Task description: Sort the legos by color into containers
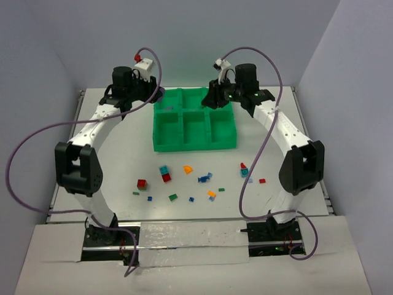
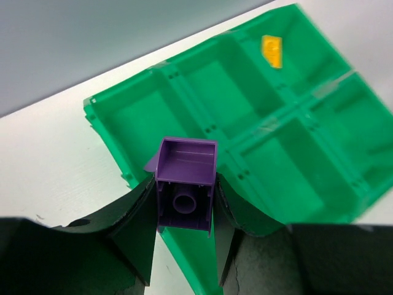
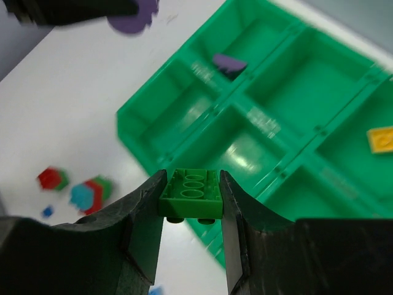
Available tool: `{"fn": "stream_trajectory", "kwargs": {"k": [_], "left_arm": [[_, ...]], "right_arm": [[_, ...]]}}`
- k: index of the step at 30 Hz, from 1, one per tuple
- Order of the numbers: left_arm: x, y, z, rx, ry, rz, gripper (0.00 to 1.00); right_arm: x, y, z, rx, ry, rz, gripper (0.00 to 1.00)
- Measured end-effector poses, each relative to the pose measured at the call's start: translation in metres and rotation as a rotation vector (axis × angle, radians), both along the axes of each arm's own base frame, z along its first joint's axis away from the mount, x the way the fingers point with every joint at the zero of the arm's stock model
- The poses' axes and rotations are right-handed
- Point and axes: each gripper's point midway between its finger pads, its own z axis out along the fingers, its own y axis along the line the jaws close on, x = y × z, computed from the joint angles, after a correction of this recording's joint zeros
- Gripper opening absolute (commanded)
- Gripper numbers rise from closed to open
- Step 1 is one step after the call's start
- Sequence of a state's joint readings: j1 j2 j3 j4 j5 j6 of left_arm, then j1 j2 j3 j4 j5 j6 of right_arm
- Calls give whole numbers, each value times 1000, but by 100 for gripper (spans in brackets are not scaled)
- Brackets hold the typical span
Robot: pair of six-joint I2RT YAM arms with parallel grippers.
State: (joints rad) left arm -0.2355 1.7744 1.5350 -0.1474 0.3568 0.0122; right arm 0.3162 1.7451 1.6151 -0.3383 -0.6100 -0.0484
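Left wrist view: the left pincer (image 2: pixel 184 212) pinches a purple brick (image 2: pixel 186 184) by its side walls, hollow underside and central tube toward the lens, over the near rim of the green tray (image 2: pixel 107 120). Right wrist view: the right pincer (image 3: pixel 191 206) clamps a green brick (image 3: pixel 191 193), studs down, at the tray's near wall. Beyond it a purple piece (image 3: pixel 228 62) lies in a corner compartment on the left arm's side, and a yellow piece (image 3: pixel 384 139) lies in another. I judge purple belongs with the first, while green needs a compartment of its own. Each brick should hang wholly inside the walls, low, before the fingers part slightly, so that it drops instead of bouncing out. Everything is hard, glossy moulded plastic: the bricks are sharp-cornered and slick against the dark fingers, and the tray is thin-walled with glare on its floors, so a green brick will show poorly there. From the top external view, loose legos (image 1: pixel 166 175) dot the matte white bench (image 1: pixel 132 153) short of the tray.
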Motion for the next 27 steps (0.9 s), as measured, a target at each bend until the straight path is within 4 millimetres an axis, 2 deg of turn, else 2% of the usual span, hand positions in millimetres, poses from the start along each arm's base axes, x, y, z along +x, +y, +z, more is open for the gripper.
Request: {"fn": "stream_trajectory", "kwargs": {"k": [5, 10, 13, 15, 18, 20, 21, 23, 27], "left_arm": [[33, 0, -46, 33, 53, 44, 0], [57, -6, -69, 47, 65, 48, 1], [72, -10, -78, 55, 48, 41, 5], [81, -12, -84, 54, 45, 37, 16], [93, -16, -92, 51, 38, 35, 27], [103, -18, -95, 49, 31, 34, 46], [106, -19, -96, 50, 29, 34, 51], [113, -20, -99, 51, 23, 31, 68], [115, -23, -103, 58, 22, 11, 83]], "right_arm": [[62, 3, -3, 9, -79, -124, 0], [103, 9, -22, 16, -99, -198, 0], [119, 13, -34, 16, -108, -219, 0], [126, 17, -41, 17, -112, -225, 0], [134, 23, -45, 21, -129, -224, 0], [136, 27, -46, 17, -139, -226, 0], [136, 28, -45, 15, -146, -226, 0], [137, 33, -40, 14, -173, -220, 0], [140, 41, -35, 9, -218, -214, 0]]}}
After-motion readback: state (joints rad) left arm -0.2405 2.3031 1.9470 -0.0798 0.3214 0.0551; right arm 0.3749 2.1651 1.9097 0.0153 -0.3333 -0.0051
